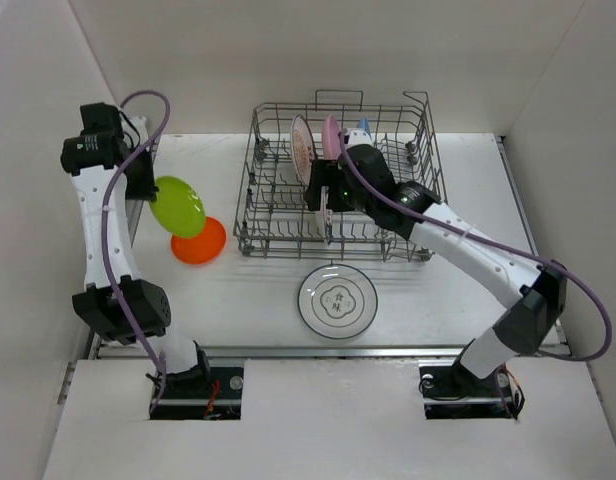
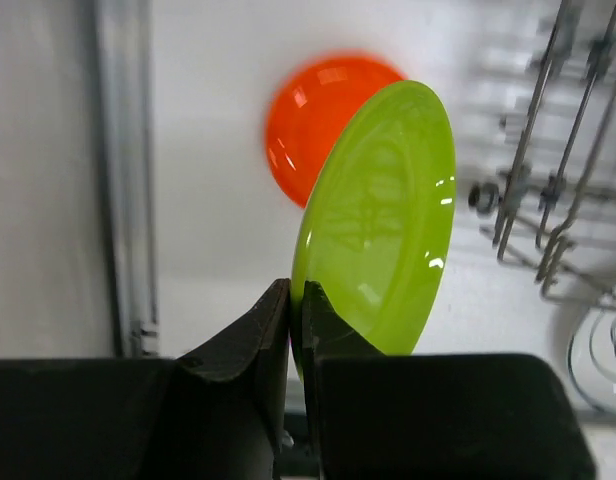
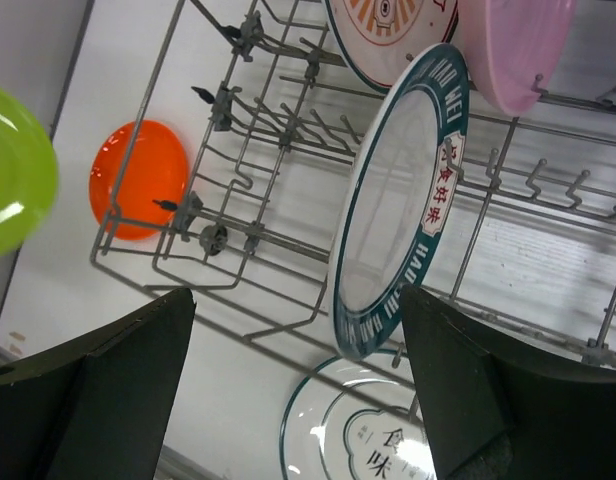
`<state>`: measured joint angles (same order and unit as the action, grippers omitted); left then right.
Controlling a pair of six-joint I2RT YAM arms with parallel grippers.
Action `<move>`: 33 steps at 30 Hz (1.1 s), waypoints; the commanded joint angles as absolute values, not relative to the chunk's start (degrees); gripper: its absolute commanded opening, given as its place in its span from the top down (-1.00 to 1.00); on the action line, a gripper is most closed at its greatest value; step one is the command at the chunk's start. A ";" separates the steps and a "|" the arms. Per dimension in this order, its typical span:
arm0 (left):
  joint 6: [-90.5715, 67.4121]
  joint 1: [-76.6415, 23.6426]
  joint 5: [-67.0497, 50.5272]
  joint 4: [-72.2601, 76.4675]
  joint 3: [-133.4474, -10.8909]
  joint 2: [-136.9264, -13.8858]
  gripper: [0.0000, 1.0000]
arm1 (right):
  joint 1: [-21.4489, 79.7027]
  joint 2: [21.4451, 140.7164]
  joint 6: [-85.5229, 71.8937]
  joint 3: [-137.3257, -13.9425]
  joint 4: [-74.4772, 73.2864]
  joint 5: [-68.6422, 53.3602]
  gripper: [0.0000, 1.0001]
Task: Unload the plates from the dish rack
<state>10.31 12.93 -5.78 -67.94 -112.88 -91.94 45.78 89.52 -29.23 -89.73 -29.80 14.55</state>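
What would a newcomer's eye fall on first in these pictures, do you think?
The lime green plate, pinched at its rim by the left gripper, hangs tilted above the orange plate. Inside the dish rack, the right gripper stands open around a teal-rimmed white plate.

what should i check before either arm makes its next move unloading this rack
1. Grip of left end effector on lime green plate: ok, shut on its rim.
2. Likely landing spot, the orange plate: ok, flat on the table, bare.
3. Opening of right end effector: ok, fingers wide apart.
4. Whether teal-rimmed plate sits between those fingers: cannot tell; it lines up in the wrist view, depth unclear.
5. Clearance from pink plate: cannot tell, they stand close in the dish rack.
6. Stacking spot, the white plate in front: ok, flat, bare.
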 commanded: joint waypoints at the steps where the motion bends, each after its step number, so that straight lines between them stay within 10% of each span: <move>1: 15.99 16.60 -18.97 -68.74 -102.06 -94.21 1.00 | 44.82 92.45 -26.10 -94.04 -28.03 9.50 -0.78; 21: 13.27 24.26 -28.13 -57.05 -93.16 -107.39 1.00 | 43.25 102.57 -23.38 -95.71 -28.04 8.70 -0.37; 33: 10.99 24.26 -26.99 -53.61 -90.79 -112.23 0.94 | 42.10 105.56 -21.62 -97.38 -29.79 7.65 0.91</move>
<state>12.03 24.14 -26.63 -53.63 -91.07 -112.18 42.37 104.57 -24.16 -94.87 -31.55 9.98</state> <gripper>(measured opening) 0.050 0.117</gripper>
